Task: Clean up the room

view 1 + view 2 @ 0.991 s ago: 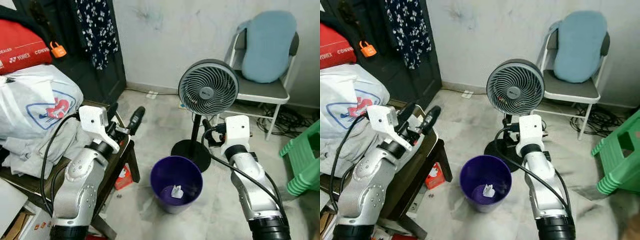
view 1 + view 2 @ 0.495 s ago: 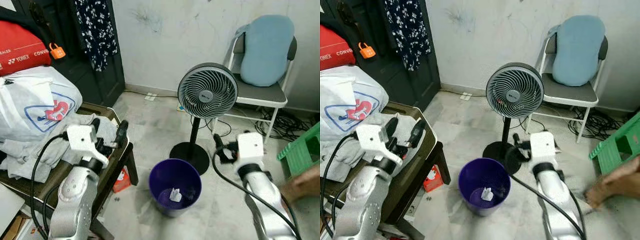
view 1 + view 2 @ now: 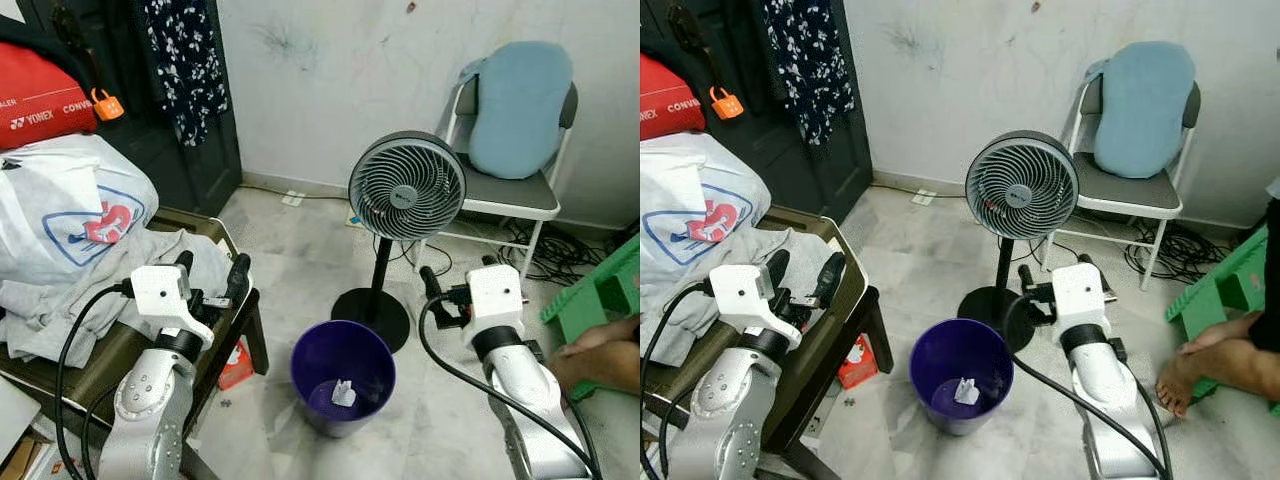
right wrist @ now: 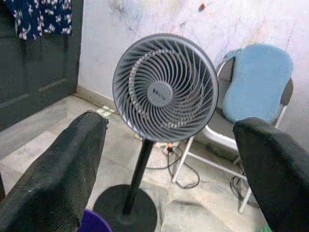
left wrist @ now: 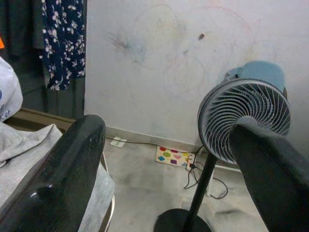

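Bin, holding one paper scrap; left gripper and right gripper, both wide open and empty; only the left has lowered—drop apparently finished.

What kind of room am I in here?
Probably a lived-in room in a home, a bedroom or spare room: a pedestal fan on the floor, a folding chair with a blue cushion, and clothes piled on a low table.

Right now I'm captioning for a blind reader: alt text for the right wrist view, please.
A grey fan on a black stand fills the middle, framed by the open right gripper. Behind it a blue cushion rests on a folding chair against a scuffed white wall.
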{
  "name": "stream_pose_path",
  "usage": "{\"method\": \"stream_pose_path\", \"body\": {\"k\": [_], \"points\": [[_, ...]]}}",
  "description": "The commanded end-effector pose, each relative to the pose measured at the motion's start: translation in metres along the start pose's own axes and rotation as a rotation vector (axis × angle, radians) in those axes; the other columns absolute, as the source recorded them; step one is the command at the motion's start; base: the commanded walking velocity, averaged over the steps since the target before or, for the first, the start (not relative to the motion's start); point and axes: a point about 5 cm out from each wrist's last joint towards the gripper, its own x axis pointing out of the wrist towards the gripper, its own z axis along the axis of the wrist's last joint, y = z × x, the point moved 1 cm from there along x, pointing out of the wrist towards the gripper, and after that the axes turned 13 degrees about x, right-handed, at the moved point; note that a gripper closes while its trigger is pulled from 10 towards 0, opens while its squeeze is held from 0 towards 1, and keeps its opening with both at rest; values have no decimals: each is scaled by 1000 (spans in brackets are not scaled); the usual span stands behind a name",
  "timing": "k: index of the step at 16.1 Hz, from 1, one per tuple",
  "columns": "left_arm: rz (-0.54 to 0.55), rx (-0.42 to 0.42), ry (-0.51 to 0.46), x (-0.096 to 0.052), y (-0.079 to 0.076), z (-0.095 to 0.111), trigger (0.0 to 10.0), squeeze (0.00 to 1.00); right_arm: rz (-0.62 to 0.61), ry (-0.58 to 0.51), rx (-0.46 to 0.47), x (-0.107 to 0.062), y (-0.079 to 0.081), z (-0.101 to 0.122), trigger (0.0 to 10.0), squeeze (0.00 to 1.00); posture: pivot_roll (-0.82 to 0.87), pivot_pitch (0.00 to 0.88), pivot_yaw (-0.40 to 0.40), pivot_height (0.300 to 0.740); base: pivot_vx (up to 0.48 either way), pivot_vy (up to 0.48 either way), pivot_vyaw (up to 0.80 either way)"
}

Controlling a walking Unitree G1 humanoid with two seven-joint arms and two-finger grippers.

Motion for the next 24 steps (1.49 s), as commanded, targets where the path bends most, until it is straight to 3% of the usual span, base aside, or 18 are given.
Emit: {"method": "stream_pose_path", "body": {"k": [1, 4, 10, 19, 24], "points": [[-7, 22, -46, 5, -5, 12, 10000, 0, 11, -43, -6, 4, 4, 13, 10000, 0, -114, 0, 12, 740, 0, 0, 0], [-29, 39, -72, 7, -11, 23, 10000, 0, 14, -46, -1, 3, 9, 14, 10000, 0, -108, 0, 7, 740, 0, 0, 800], [-8, 50, -36, 1, -11, 18, 10000, 0, 37, -45, 25, 8, 19, 17, 10000, 0, -90, 0, -1, 740, 0, 0, 800], [-38, 85, -37, 16, -19, 21, 10000, 0, 37, -59, 28, 16, 22, 19, 10000, 0, -97, 0, 11, 740, 0, 0, 781], [-8, 147, -31, 16, -11, 19, 10000, 0, 26, -77, 25, 19, 20, 21, 10000, 0, -95, 0, 14, 740, 0, 0, 0]]}}
